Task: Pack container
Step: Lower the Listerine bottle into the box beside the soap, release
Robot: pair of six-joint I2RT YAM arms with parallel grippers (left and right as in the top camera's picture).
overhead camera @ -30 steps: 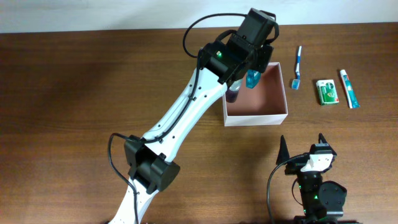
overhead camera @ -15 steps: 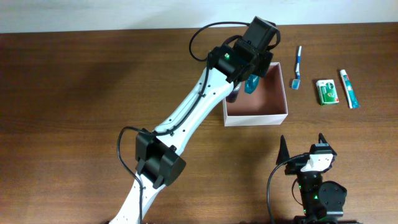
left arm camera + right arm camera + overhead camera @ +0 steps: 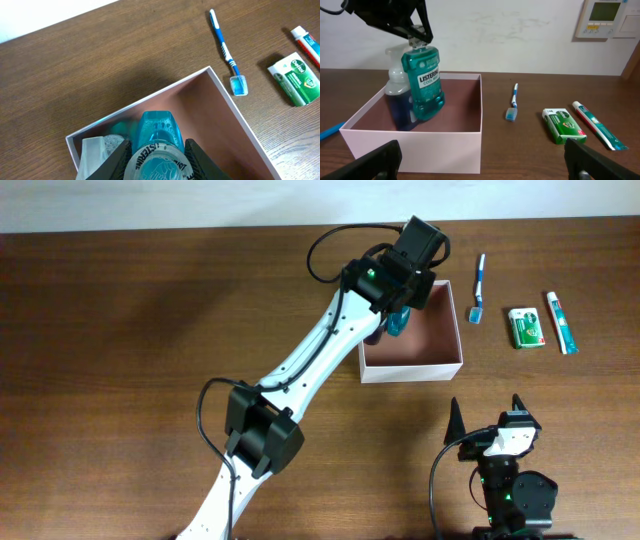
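The container [image 3: 440, 365] is a square white box with a reddish-brown inside, at the table's back middle. My left gripper [image 3: 402, 308] is shut on the cap end of a teal Listerine bottle [image 3: 425, 85]. It holds the bottle upright inside the container's left part, beside a dark blue bottle with a white cap [image 3: 397, 102] that stands in the box. The left wrist view shows the jaws [image 3: 156, 161] on the bottle [image 3: 156, 131] and the box rim [image 3: 235, 107]. My right gripper [image 3: 490, 420] is open and empty, in front of the container [image 3: 420, 145].
To the right of the box a blue toothbrush [image 3: 479, 287], a small green packet [image 3: 526, 327] and a toothpaste tube [image 3: 561, 322] lie on the brown table. They also show in the right wrist view: the toothbrush [image 3: 512, 102], the packet [image 3: 562, 125] and the tube [image 3: 595, 125].
My left gripper has carried the teal bottle lower and further into the container's left part, next to the dark bottle. The right arm has not moved.
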